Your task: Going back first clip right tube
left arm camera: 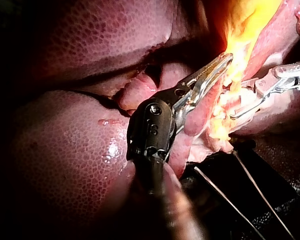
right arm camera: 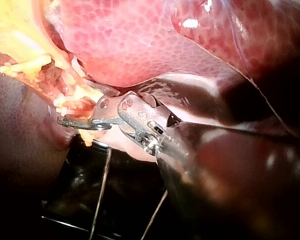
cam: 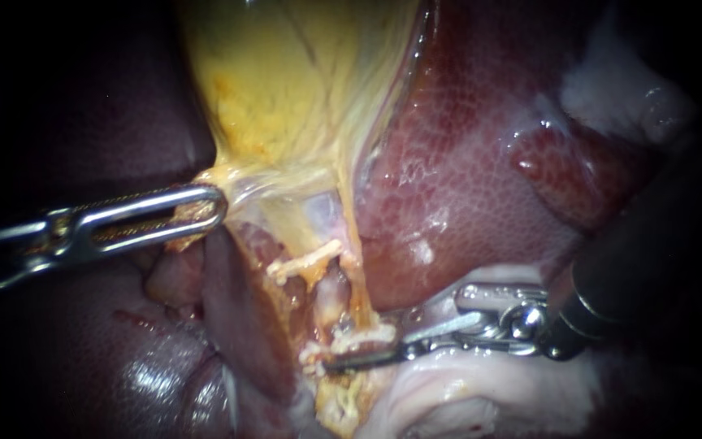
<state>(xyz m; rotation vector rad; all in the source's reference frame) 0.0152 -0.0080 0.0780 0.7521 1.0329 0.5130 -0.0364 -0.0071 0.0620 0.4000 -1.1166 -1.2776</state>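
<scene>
We class this site as a surgical lab w/ a bench-top rig. Evidence:
1. The specimen, i.e. the liver (cam: 481, 162) plus the yellow gallbladder (cam: 286, 81), lies as a loose organ block. In both wrist views its edge ends at a dark surface (right arm camera: 75, 205).
2. Thin straight wires (left arm camera: 216, 188) run across that surface, just beside the tissue.
3. Two slender metal tools on long shafts, the left instrument (cam: 214, 208) and the right instrument (cam: 339, 362), enter from opp. sides.
4. Lighting is local: tissue near the endoscope is bright, surroundings approx. black.
5. Each arm carries its own camera, which looks along the shaft at the specimen.
</scene>
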